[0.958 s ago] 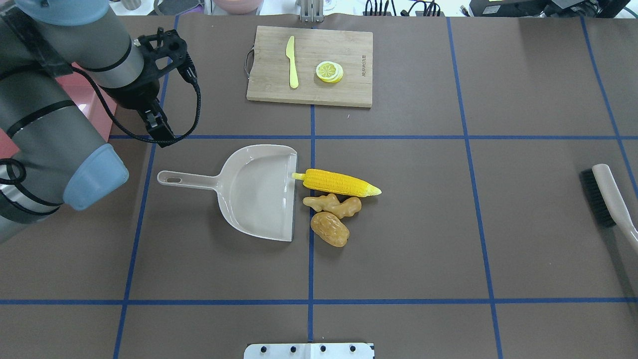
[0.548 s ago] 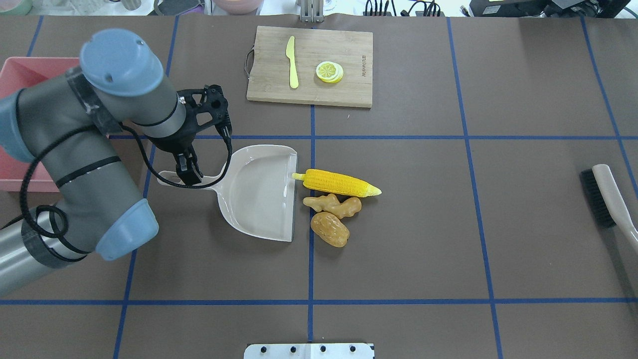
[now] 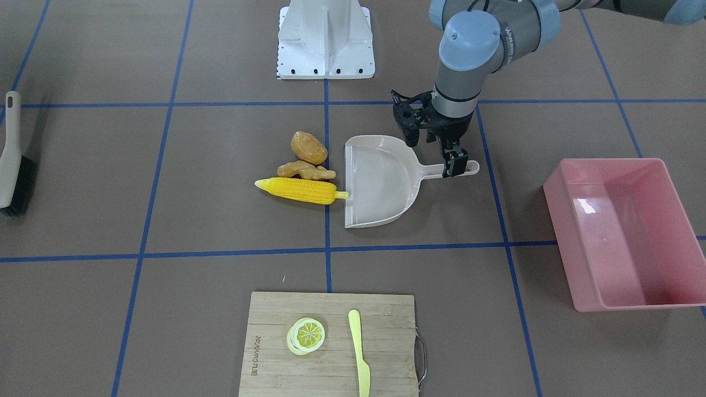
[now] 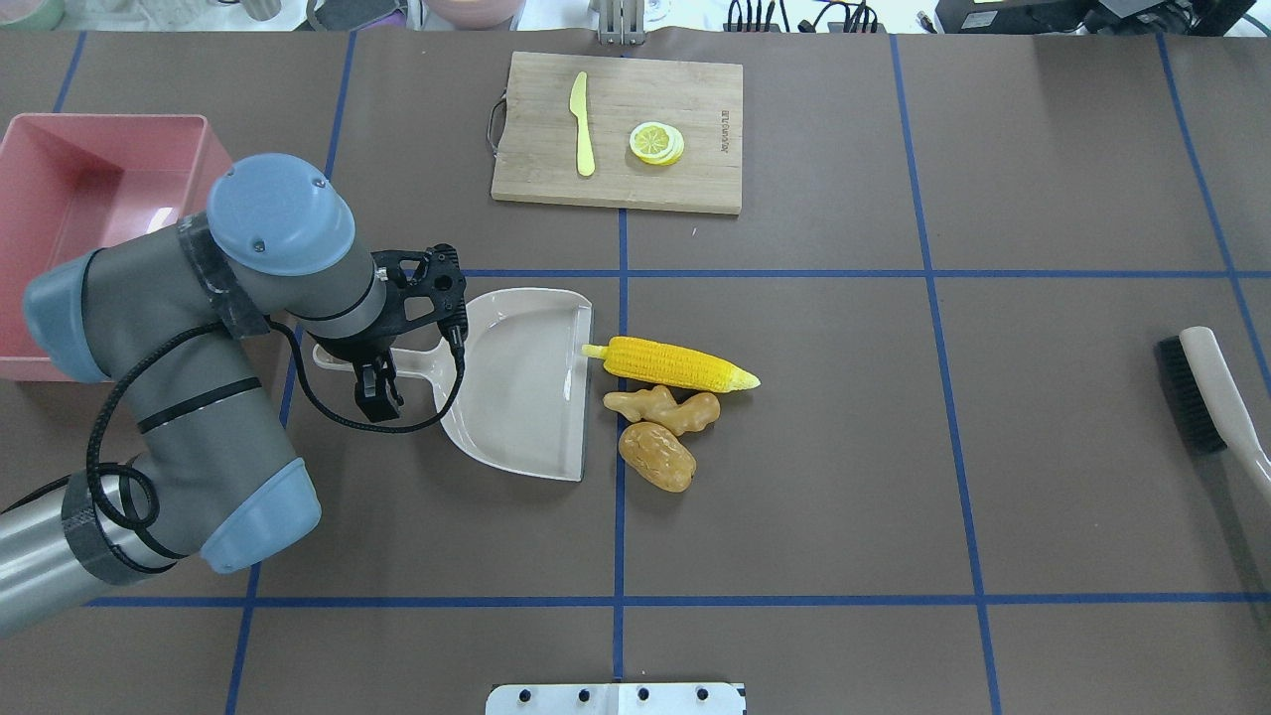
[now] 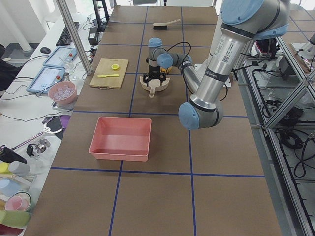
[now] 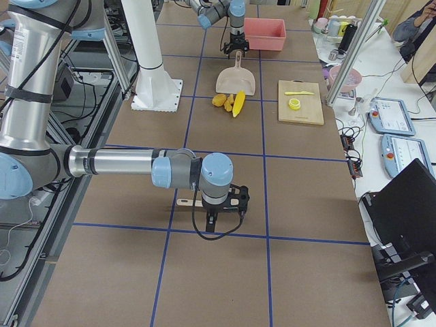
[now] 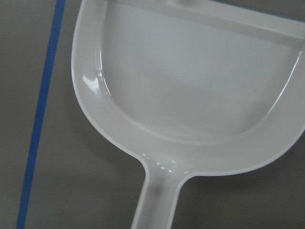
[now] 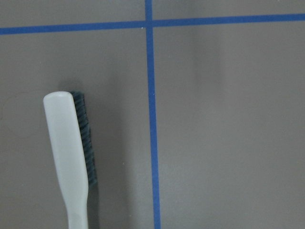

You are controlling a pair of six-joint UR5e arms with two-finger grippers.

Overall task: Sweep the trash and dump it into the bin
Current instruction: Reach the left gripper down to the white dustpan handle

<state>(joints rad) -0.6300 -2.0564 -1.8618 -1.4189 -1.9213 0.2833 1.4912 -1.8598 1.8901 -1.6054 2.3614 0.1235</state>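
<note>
1. Pink bin [image 4: 109, 119] sits empty, far left on the worktop [image 4: 794, 516].
2. Left hand [image 4: 378, 402] hangs over the dustpan [image 4: 516, 377] handle; its fingers are parted. A skewed grab would swing the pan.
3. Corn cob [image 4: 675, 363], ginger root [image 4: 663, 408] and potato [image 4: 656, 457] lie at its lip; the corn may roll.
4. Right hand [image 6: 225, 212] is above the brush [image 4: 1206, 382], grip open.

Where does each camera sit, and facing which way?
Front-facing: across table, faces base; left gripper at dustpan handle.
Overhead: behind robot, looks down; left arm.
Exterior left: end beside bin; left arm near.
Exterior right: opposite end; right arm near.
Left wrist: down at dustpan; no body.
Right wrist: down at brush; no body.
Front-facing and overhead share corn cob.
</note>
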